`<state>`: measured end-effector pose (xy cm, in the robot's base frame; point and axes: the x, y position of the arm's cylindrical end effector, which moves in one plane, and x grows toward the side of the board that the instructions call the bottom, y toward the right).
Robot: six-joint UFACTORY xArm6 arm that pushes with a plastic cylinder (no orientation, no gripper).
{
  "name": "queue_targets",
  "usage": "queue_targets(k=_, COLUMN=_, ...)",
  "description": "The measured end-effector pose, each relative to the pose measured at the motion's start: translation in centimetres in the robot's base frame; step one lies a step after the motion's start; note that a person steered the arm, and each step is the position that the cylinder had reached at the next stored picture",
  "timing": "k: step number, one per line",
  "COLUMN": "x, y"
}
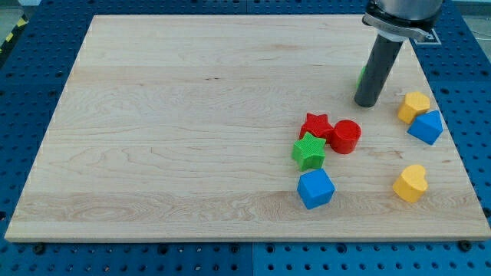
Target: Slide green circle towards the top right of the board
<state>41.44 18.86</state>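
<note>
The green circle (361, 75) shows only as a thin green sliver at the left edge of my rod, at the view's right; the rod hides the rest of it. My tip (366, 103) rests on the board just below and in front of it. A red star (315, 125), a red cylinder (346, 136), a green star (308, 151) and a blue cube (315, 188) cluster to the lower left of the tip.
A yellow hexagon block (414, 106) and a blue block (426, 127) lie to the right of the tip, near the board's right edge. A yellow heart (410, 183) lies at the lower right. The wooden board (169, 115) sits on a blue pegboard table.
</note>
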Motion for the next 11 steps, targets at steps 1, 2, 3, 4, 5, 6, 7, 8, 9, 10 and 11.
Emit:
queue_targets(k=1, x=-1.3, y=0.0)
queue_targets(k=2, x=-3.0, y=-2.4)
queue_targets(k=3, x=-7.5, y=-1.0)
queue_targets(k=4, x=-10.3, y=4.3)
queue_targets(k=5, x=-10.0, y=11.5)
queue_targets(k=6, x=-4.4, y=13.0)
queue_targets(k=7, x=-1.1, y=10.2)
queue_targets(k=8, x=-2.3, y=4.2)
queue_targets(k=9, x=-6.6, y=-1.9)
queue_targets(k=10, x=-8.8, y=-4.1)
queue_targets(k=11, x=-8.3, y=-1.6)
